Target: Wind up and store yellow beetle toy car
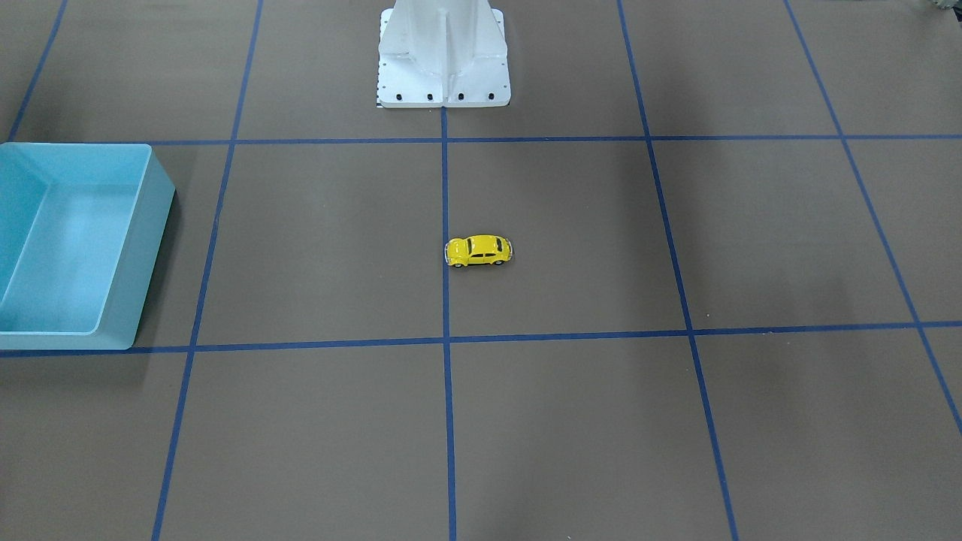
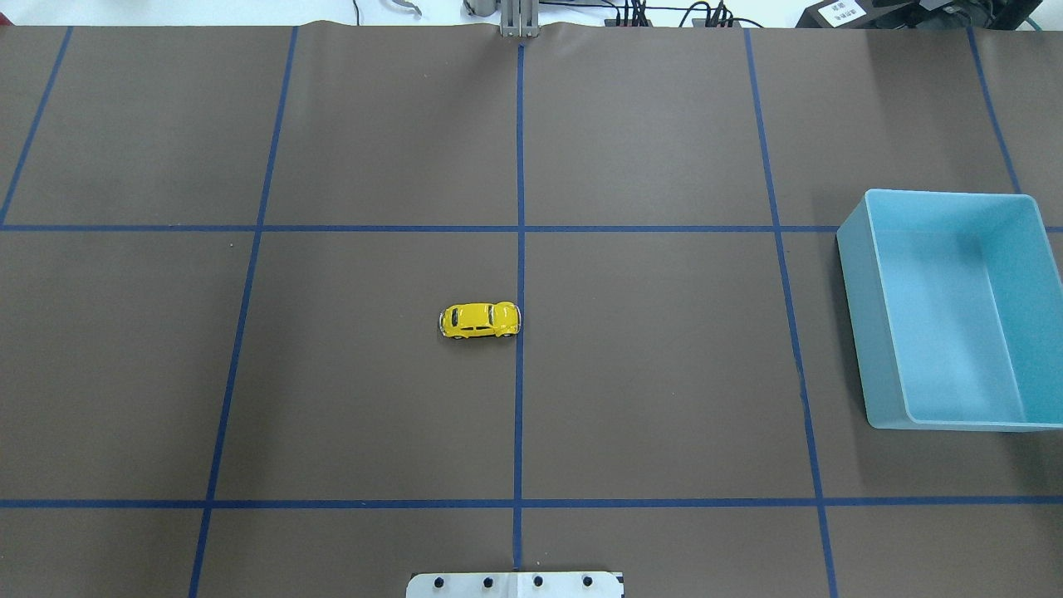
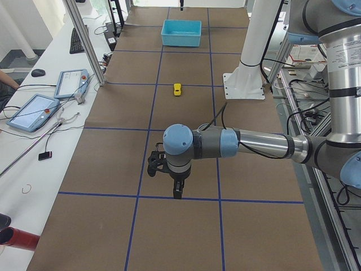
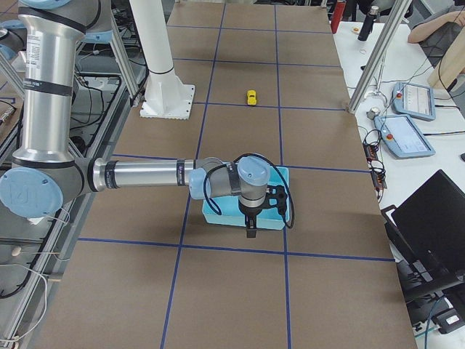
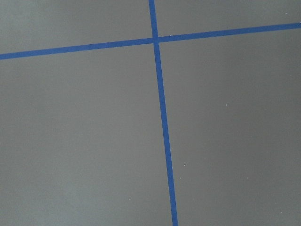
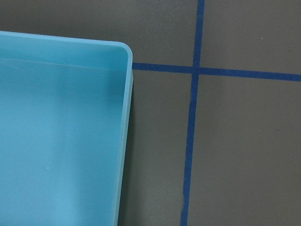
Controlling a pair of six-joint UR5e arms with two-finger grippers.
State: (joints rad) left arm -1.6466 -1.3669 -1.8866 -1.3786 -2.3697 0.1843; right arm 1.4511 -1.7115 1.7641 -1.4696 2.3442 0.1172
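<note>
Where matte tabletop [image 2: 664,374] spreads, the rounded car [image 2: 480,321] gleams.

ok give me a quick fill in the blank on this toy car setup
1. The yellow beetle toy car stands on its ____.
2. The light blue bin sits on the robot's ____ side.
3. The tape lines on the brown table are ____ in colour.
Missing words: wheels; right; blue.
</note>
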